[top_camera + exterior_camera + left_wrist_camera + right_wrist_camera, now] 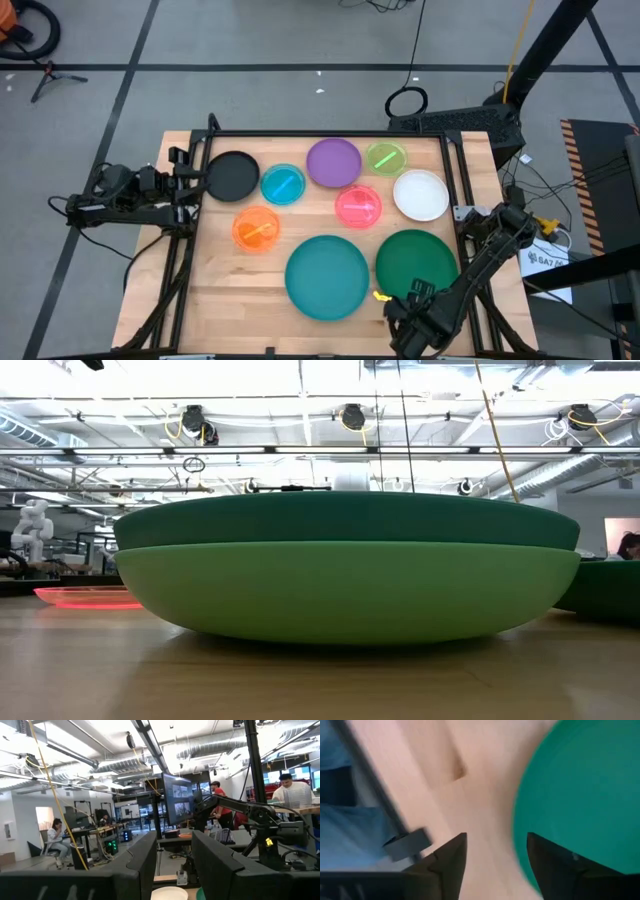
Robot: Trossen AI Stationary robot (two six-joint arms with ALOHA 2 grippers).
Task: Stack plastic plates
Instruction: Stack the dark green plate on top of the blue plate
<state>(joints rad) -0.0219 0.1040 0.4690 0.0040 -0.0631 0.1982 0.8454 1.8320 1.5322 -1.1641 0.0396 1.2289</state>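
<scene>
Nine plates show from above: black (232, 176), blue (283, 184), purple (333, 162), lime (386, 157), white (421, 194), pink (358, 206), orange (256, 229), dark green (417, 262) and the large teal one (327, 277). In the low view the teal plate (340, 520) sits nested in the mint plate (345, 590). My left gripper (200, 180) waits open (175, 840) at the table's left edge beside the black plate. My right gripper (398, 303) is open (496, 837) near the table's near edge, at the near side of the dark green plate, with one finger above the dark green rim.
Bare wood (230, 290) lies at the near left of the table. A black frame rail (320, 134) runs round the table edges, and its near rail (375, 785) shows beside my right gripper. People and desks (55, 840) stand in the room beyond.
</scene>
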